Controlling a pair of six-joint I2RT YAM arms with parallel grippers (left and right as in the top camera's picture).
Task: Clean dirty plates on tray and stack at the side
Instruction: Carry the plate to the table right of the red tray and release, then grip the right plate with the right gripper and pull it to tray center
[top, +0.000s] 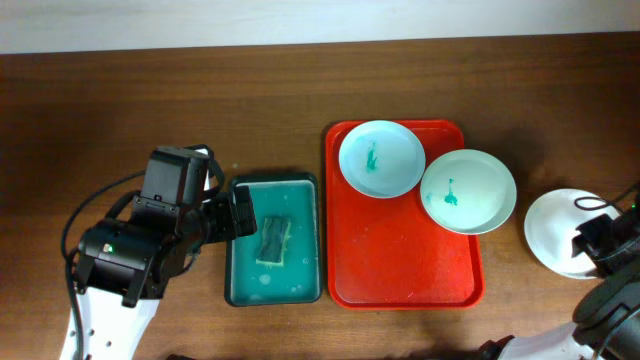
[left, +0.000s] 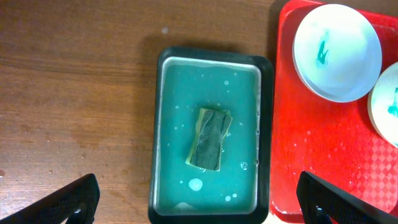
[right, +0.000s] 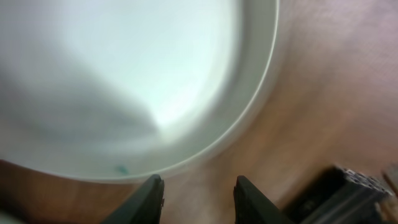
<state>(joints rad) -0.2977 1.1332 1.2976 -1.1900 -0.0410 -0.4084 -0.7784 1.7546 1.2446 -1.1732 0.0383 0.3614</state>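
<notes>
Pincers: right pincer (right: 199, 202) ajar, empty, beside plate (right: 124, 81); left pincer (left: 200, 208) wide, empty, over sponge (left: 209, 138). I risk clipping the rim.

On the red tray (top: 400, 270) you see one smeared plate (top: 381, 158) far-left, another plate (top: 467, 190) overhanging the right rim. A white plate (top: 556, 228) sits right of the tray.

A brown wooden table (top: 100, 100) seen from above. Three things rest directly on it. Left of centre is a dark-rimmed teal basin (top: 300, 265). Just beside it on the right, a narrow gap between them, lies a large red tray (top: 400, 250). Further right, apart from the tray, sits a pale plate (top: 552, 228).
</notes>
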